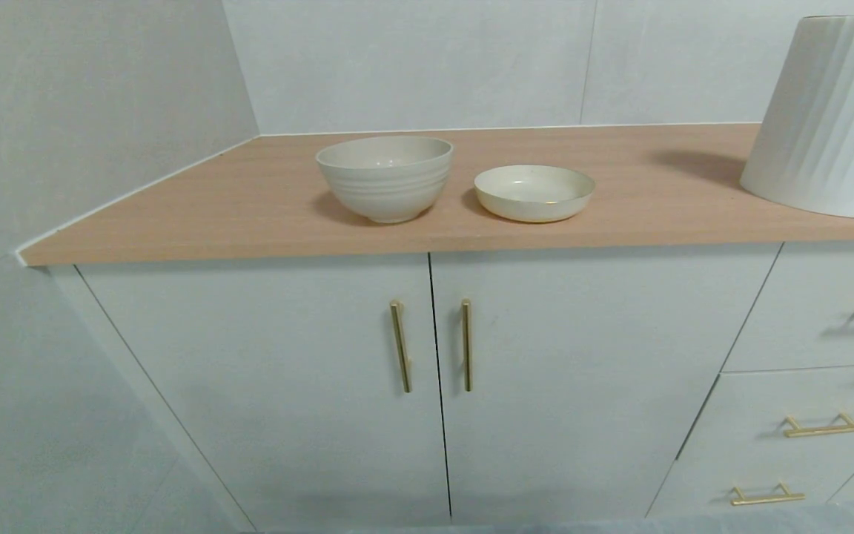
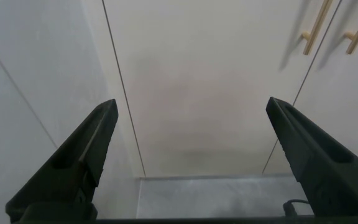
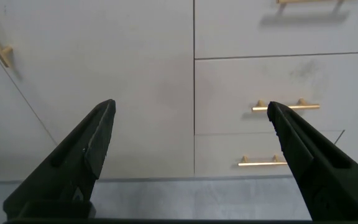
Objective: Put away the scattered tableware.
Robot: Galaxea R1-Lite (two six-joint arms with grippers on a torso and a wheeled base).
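The ribbed bowl [image 1: 385,176] looks like smooth ceramic, and the shallow dish [image 1: 534,191] is glossier. The countertop [image 1: 212,215] is matt wood-grain, the cabinet doors [image 1: 286,386] smooth matt, and their handles [image 1: 399,345] brass-coloured metal.

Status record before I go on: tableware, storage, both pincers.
tableware: deep bowl and shallow dish, upright, side by side, apart
surface: wooden countertop
storage: cabinet doors shut; drawers shut
left pincer: open, empty, facing the cabinet doors
right pincer: open, empty, facing the drawers
other: white ribbed container, countertop's right end
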